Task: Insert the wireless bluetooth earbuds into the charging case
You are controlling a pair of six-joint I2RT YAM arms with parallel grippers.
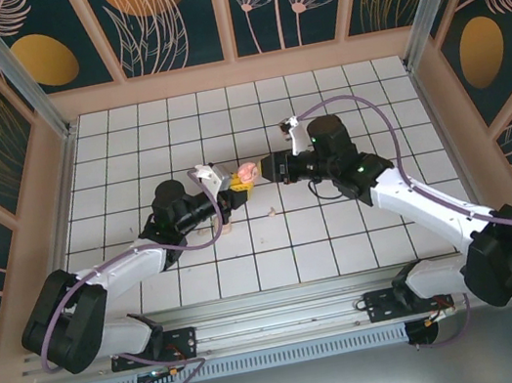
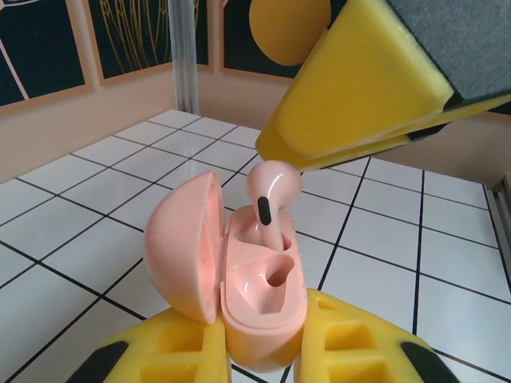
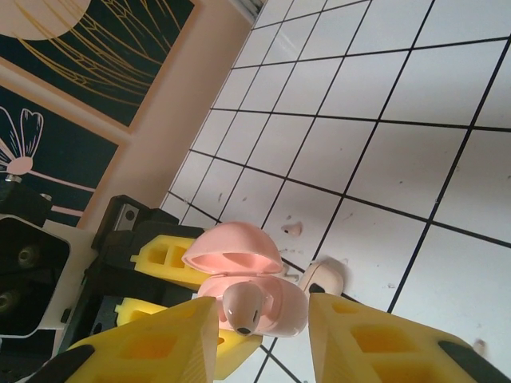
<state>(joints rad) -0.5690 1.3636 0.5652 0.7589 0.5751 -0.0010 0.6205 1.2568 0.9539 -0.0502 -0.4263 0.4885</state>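
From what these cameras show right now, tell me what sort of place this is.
Most likely a purpose-built robot test cell, not a home or shop: a white tiled table boxed in by decorative leaf-print wall panels, with two arms bolted to a metal rail at its near edge.

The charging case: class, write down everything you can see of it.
The charging case is glossy pale pink plastic, rounded, its hinged lid swung open to one side. Inside are two moulded wells: one earbud stands stem-down in the far one, the near one is empty. The left gripper clamps its base between yellow fingers.
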